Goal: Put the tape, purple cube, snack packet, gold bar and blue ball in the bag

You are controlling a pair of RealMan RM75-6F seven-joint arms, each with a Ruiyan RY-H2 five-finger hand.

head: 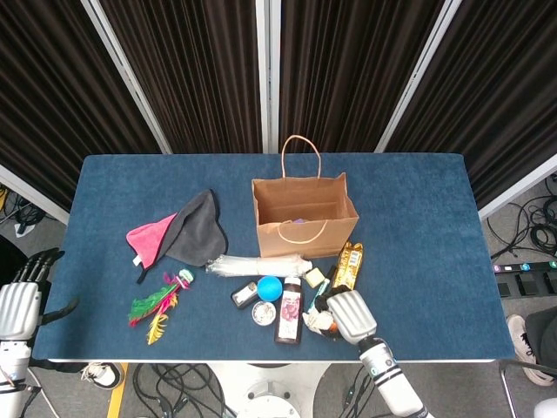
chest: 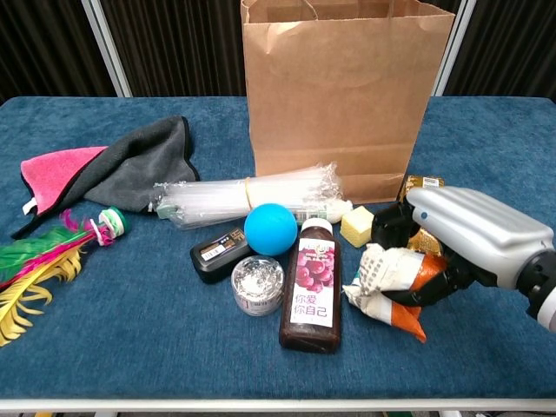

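Near the front edge of the blue felt worktop [head: 418, 226], the right hand [chest: 460, 239] curls its fingers around the crinkled white-and-orange snack packet [chest: 391, 282], just beside a dark juice bottle [chest: 311, 287]. A smooth blue ball [chest: 270, 228] and shiny gold bar [head: 347, 264] lie close by, before the upright brown paper bag [chest: 343, 95]. Open felt stretches right of the bag. Off the worktop's left corner, the left hand [head: 19, 300] hangs empty, fingers loosely spread.

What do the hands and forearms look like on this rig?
Right hand: glossy silver-grey ribbed back shell, black fingers, small blue dot by the knuckles. Its forearm is white with black bands. Left hand: the same silver ribbed shell and black fingers. A loose cable is visible at the left forearm.
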